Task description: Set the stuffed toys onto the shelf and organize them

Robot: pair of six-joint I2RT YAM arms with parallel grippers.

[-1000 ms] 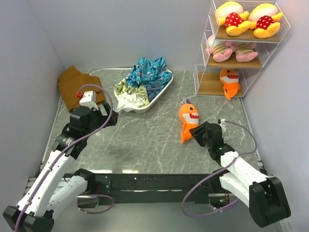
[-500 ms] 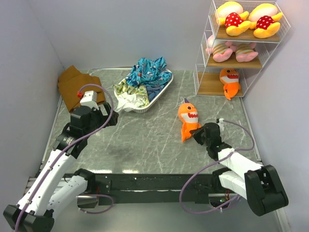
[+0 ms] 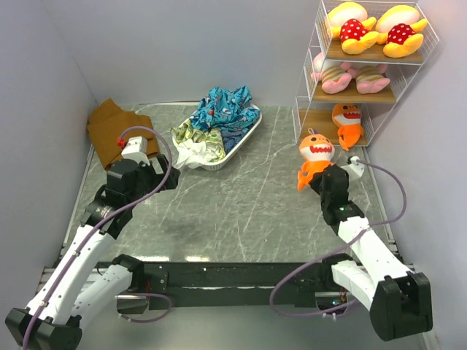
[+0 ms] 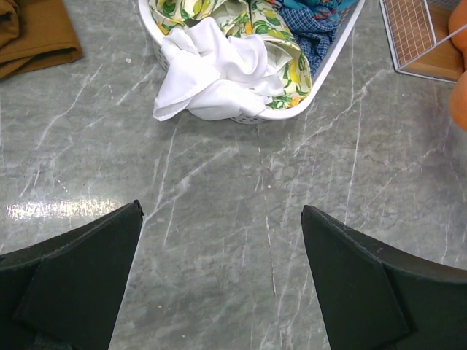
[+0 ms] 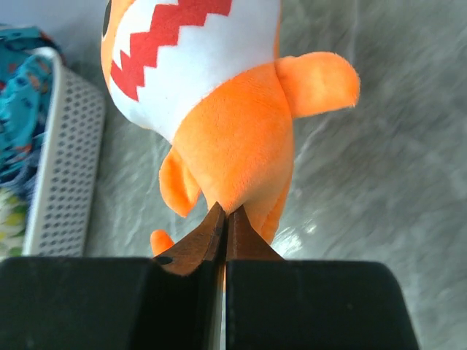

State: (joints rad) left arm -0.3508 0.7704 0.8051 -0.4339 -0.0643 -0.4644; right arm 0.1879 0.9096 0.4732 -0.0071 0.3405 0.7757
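1. Orange plush is filling my right-wrist view: I am holding the shark (image 5: pixel 219 109) by its tail end in my right claw (image 5: pixel 225 222), with the jaws pinching almost together on the fabric.
2. From above, the shark is hanging head-up and appears to be riding clear of the surface (image 3: pixel 241 211), just in front of the shelf (image 3: pixel 315 130) and to its left.
3. My left claw (image 4: pixel 220 211) is standing wide and carrying nothing, hovering over bare marble near the tray (image 4: pixel 321 80).
4. The yellow pair (image 3: pixel 352 29) is sitting on the top board and the pink pair (image 3: pixel 332 76) on the middle one. The second shark (image 3: pixel 347 122) is lying at the right of the bottom board, leaving the left part showing bare wood.
5. I am judging this to be the carry of the last toy, since the other five are sitting on the shelf.
6. The next move is calling for a reach forward and slightly right, bringing the shark in through the open front of the bottom tier. I am aiming for the bare wood beside its twin, keeping the plush off the wire frame and not nudging the second shark. Only then am I opening the jaws.
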